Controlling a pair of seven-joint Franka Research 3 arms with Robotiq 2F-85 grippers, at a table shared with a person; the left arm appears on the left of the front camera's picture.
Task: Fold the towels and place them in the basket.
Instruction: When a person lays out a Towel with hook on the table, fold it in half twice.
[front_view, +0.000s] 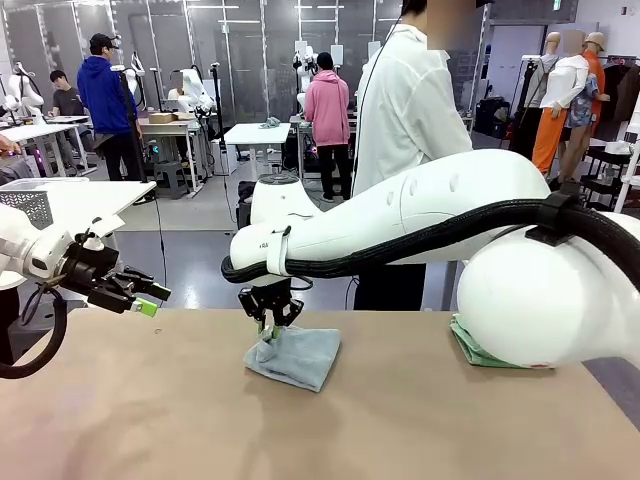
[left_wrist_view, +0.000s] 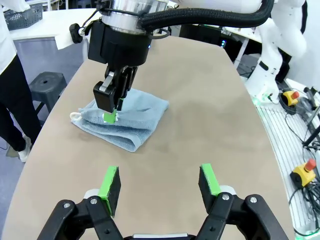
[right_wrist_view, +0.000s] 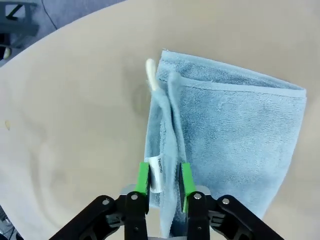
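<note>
Right hand (right_wrist_view: 164, 180), fingers slightly parted around the blue-grey towel's (right_wrist_view: 235, 135) tagged edge; left hand (left_wrist_view: 160, 187) spread over bare table (left_wrist_view: 210, 115).

This is a robotics lab set in a large open hall. Behind the brown table (front_view: 320, 420) stand rows of white worktables (front_view: 255, 134), each with its own white robot arm. People (front_view: 328, 110) stand working at those stations. A person in a white lab coat (front_view: 405, 110) stands at the near table. Yellow emergency-stop boxes (left_wrist_view: 305, 172) with red buttons lie on a ribbed metal bench among cables.
</note>
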